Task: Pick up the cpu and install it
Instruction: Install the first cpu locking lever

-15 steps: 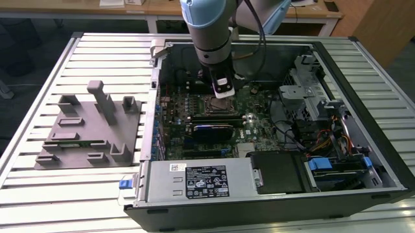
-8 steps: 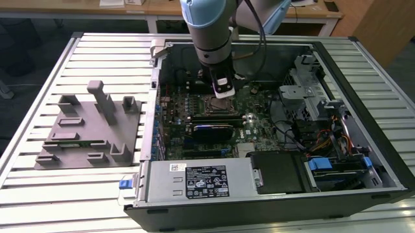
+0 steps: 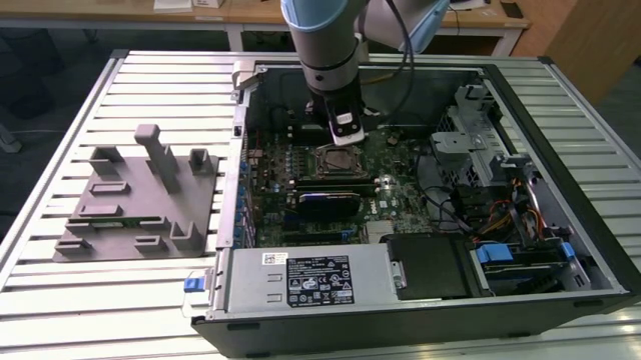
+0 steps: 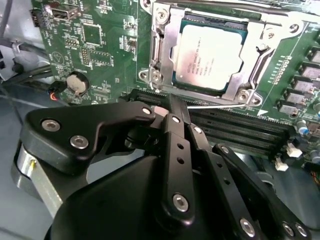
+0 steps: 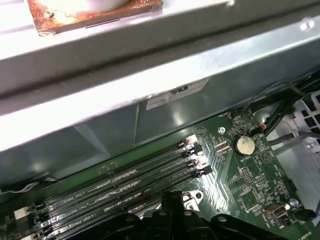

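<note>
Since the cpu (image 4: 210,50) already sits in its socket (image 4: 165,60), placement looks done; the claw (image 4: 175,107), fingers together and empty, hangs just beyond it above the memory slots (image 4: 240,130).

labels: cpu (image 4: 210,55) top | white sticker (image 3: 320,283) on power supply | print illegible

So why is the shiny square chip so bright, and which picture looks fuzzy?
In the second wrist view, room light glares off the metal top of the cpu seated in its socket, while the near gripper looks dark. In the first wrist view, the case wall is washed out and soft. In the exterior view, the arm shades the motherboard.
</note>
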Available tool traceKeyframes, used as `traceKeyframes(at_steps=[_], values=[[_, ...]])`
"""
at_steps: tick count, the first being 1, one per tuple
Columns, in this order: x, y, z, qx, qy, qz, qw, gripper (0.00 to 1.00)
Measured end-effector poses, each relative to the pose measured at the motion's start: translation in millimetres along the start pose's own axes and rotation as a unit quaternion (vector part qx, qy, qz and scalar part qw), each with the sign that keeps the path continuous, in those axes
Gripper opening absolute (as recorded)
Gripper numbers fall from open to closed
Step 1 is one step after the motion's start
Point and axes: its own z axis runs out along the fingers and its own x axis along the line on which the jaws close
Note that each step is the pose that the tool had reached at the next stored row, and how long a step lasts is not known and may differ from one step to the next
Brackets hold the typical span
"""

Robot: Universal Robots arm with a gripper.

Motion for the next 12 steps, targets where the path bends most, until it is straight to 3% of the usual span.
traceKeyframes(at_steps=[6,12], values=[[-1.2,2.4,-7.8,0.0,0.0,0.0,1.0,0.11],[2.9,3.3,-8.6,0.0,0.0,0.0,1.0,0.11]])
